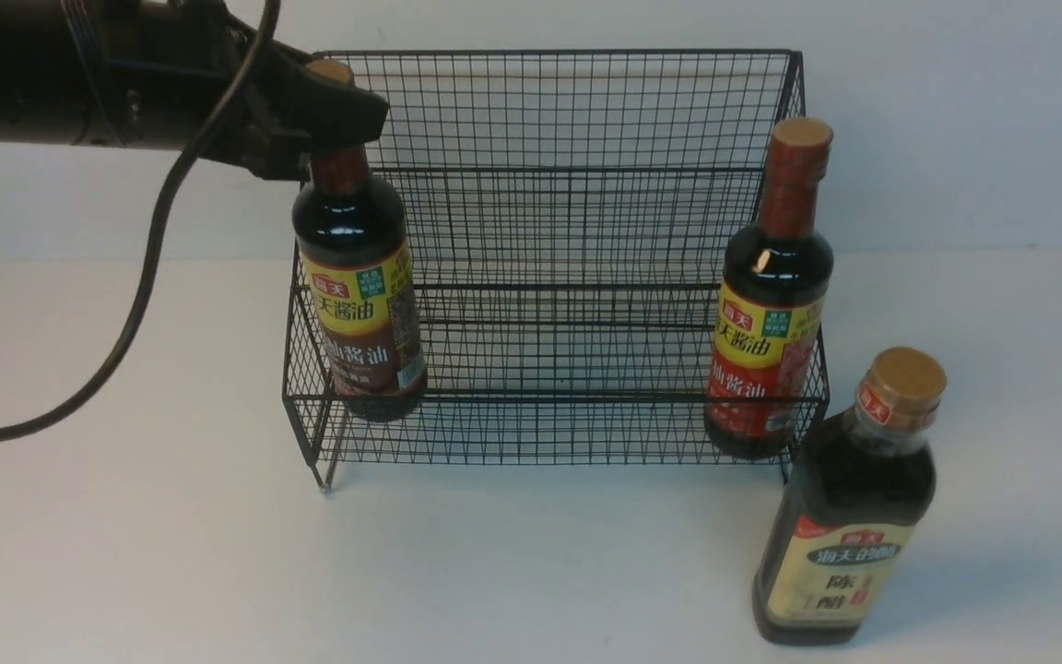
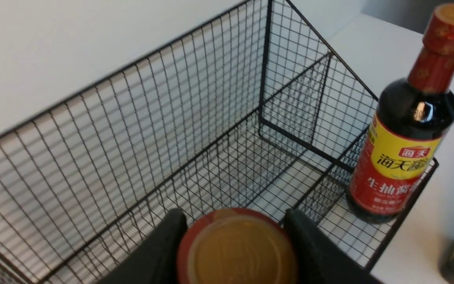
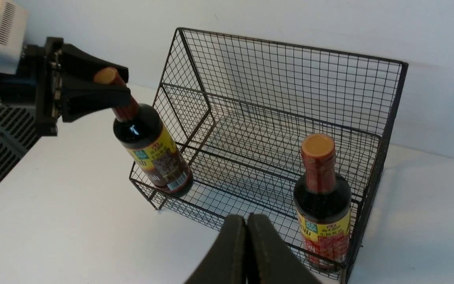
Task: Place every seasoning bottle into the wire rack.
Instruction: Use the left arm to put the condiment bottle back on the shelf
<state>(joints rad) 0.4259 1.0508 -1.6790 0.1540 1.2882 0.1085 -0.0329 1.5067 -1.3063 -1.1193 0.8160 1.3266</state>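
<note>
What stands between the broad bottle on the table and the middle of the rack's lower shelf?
Only the rack's low front wall, which the broad bottle must be lifted over. The slim bottle in the right corner stands close beside that path.

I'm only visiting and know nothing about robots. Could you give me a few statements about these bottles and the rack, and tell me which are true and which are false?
1. The left tool grips a slim bottle by its neck. True.
2. The broad bottle stands inside the rack. False: it stands on the table, outside the rack's front right corner.
3. The right tool is shut and holds nothing. True.
4. The other slim bottle lies on its side. False: it stands upright at the right end of the rack's lower tier.
</note>
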